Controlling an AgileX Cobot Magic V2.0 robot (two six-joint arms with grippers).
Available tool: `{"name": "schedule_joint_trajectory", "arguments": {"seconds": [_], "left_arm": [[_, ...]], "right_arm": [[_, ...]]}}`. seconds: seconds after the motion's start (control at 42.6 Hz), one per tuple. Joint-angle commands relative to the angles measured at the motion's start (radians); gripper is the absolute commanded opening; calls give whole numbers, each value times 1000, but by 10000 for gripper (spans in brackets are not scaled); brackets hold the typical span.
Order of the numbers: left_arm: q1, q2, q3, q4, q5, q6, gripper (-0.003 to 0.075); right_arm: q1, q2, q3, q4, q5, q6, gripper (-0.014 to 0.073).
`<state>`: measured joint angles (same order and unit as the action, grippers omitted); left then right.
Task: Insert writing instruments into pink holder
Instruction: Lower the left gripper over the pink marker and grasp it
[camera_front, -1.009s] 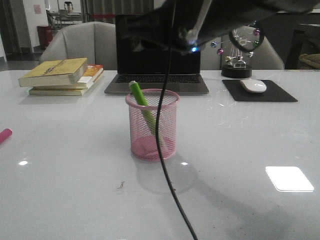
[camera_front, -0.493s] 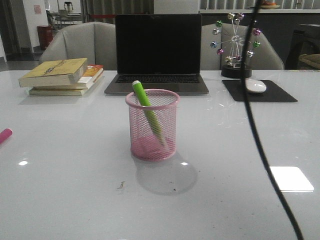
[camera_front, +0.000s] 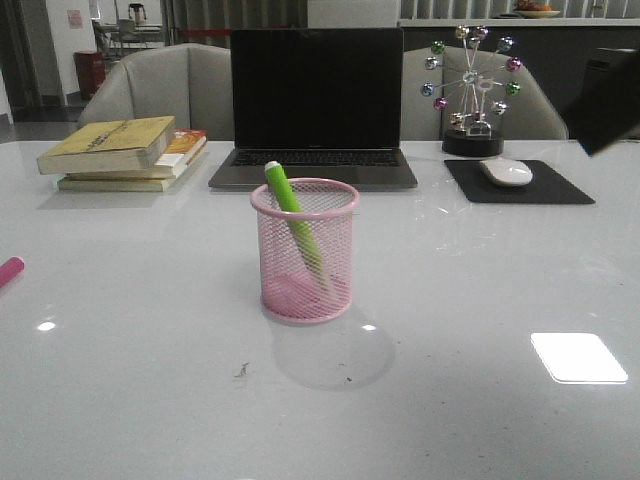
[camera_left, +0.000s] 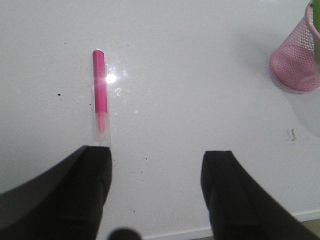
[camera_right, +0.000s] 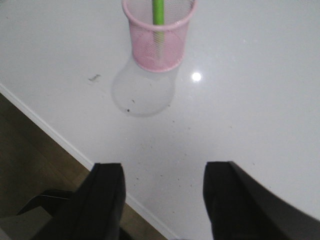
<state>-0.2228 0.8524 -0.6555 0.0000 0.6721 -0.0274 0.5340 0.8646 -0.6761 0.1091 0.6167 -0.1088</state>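
The holder (camera_front: 304, 250) stands upright near the middle of the table (camera_front: 480, 300), just in front of the laptop (camera_front: 315, 105). The green pen (camera_front: 292, 222) is already inside. It leans, white end up over the back-left of the rim, and the lower end is against the base on the other side. I think this is because it is taller than the cup and thin vs. the opening, so it cannot stand straight.

The pink pen (camera_left: 100, 94) is not in yet. It lies flat on the table, well apart from the holder, at the far left edge of the front view (camera_front: 8, 270). In the left wrist view it is just beyond the left tool (camera_left: 157, 187), a bit off to one finger's side, not between the fingers. That tool is wide and empty, and seems placed above the pen to prepare a pick.

The right tool (camera_right: 162, 200) is also wide, holds nothing, and is high over the table edge with the holder in view. In my judgement its part is finished, approx. half of the task is done.

Next move needs the left tool to center over the pen and come down. The pen is round on a glossy table, so it could roll.
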Motion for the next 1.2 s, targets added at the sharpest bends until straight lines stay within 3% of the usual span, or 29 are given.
{"name": "schedule_joint_trajectory", "arguments": {"seconds": [0.0, 0.329, 0.54, 0.821, 1.173], "left_arm": [[-7, -2, -29, 0, -73, -1, 453], [-7, 106, -78, 0, -59, -25, 465], [45, 299, -170, 0, -46, -38, 578], [138, 587, -306, 0, -51, -38, 581], [149, 896, -495, 8, -58, -38, 580]], "right_arm": [[-14, -19, -10, -9, -58, 16, 468], [-14, -18, -10, -5, -48, 16, 468], [-14, -18, -10, -5, -48, 16, 468], [-14, -18, -10, -5, -48, 16, 468], [-14, -18, -10, -5, -48, 16, 468]]}}
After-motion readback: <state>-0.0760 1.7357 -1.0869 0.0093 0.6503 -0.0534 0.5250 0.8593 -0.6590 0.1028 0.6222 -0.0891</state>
